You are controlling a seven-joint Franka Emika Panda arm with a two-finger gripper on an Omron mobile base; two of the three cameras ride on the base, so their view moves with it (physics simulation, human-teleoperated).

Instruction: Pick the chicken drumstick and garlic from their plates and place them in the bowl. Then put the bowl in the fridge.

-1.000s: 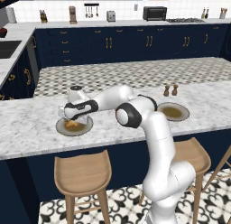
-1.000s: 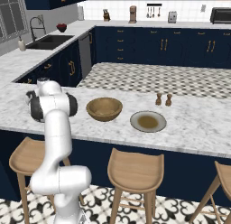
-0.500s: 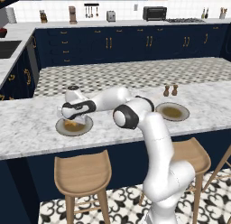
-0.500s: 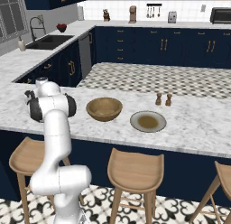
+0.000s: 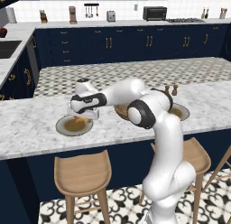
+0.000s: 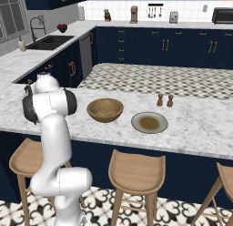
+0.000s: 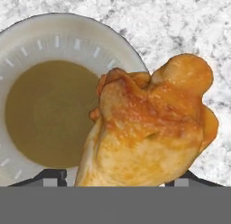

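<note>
Counter (image 5: 36, 123): white marble island, unchanged.
Plate (image 5: 73, 125): left of centre, same place.
Gripper (image 5: 82, 115): slightly higher over plate than before; jaws narrower, closing around chicken drumstick (image 7: 149, 128).
Bowl (image 6: 105, 110): centre, unmoved.

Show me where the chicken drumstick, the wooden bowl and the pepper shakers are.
chicken drumstick (image 7: 149, 128), hand view, meaty middle.
bowl (image 6: 105, 110), right base view, inner hollow.
shakers (image 6: 164, 100), right base view, between the pair.
</note>
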